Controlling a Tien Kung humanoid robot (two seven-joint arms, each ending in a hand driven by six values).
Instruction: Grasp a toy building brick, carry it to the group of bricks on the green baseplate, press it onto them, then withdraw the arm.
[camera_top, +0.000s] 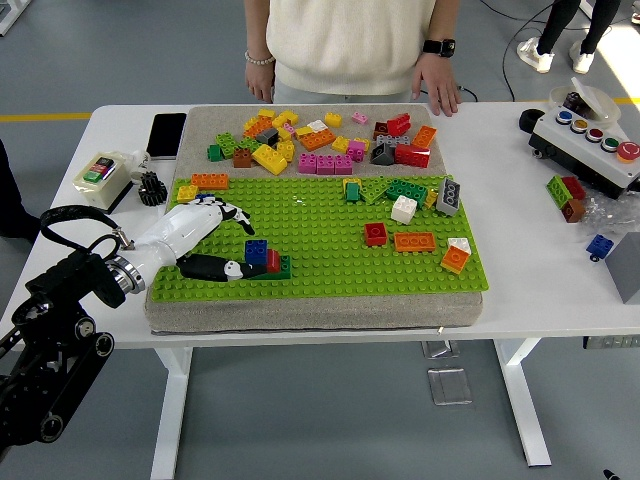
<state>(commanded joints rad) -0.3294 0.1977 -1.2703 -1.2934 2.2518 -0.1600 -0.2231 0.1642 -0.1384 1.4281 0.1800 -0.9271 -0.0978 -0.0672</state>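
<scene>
White left hand (205, 240) open, thumb touching brick stack (266, 260).

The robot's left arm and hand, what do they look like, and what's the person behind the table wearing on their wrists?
The left arm is black, with round joint housings and a black cable looping over it. A silver ring at the wrist joins it to the left hand, which has a glossy white shell and black-and-white fingers with black tips. The person wears a cream sweater, a black watch on one wrist and a thin bracelet on the other.

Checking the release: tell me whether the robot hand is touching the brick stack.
Touching. In the head view, the left robot hand has its thumb tip against the brick stack, with no gap visible.
</scene>
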